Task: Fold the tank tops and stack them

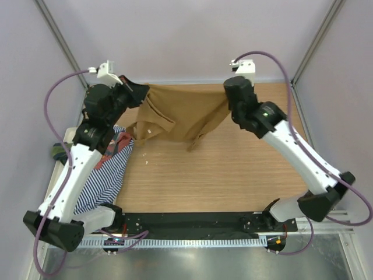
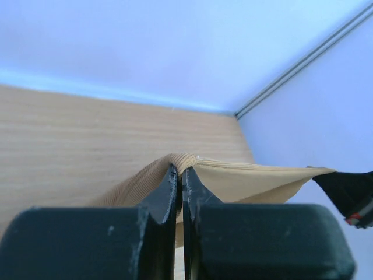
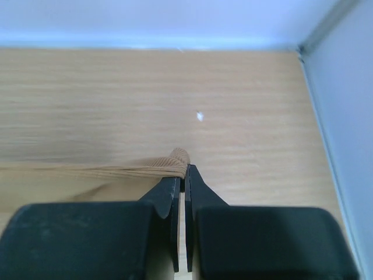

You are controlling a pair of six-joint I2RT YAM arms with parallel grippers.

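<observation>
left gripper [image 2: 179, 172] pinched tight on plain tan-brown ribbed cloth tank top [image 1: 180, 111] | right gripper [image 3: 182, 170] clamped on its other edge (stretched between the 2 over light wooden table [image 1: 221, 175])

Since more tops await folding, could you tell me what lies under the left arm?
A navy-white striped top, a rust-red top and a scrap of olive cloth show; the arm hides how they overlap.

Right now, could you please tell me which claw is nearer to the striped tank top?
Left. The left claw holds the tan top just beyond the striped tank top; the right claw grips its other end, across the table.
</observation>
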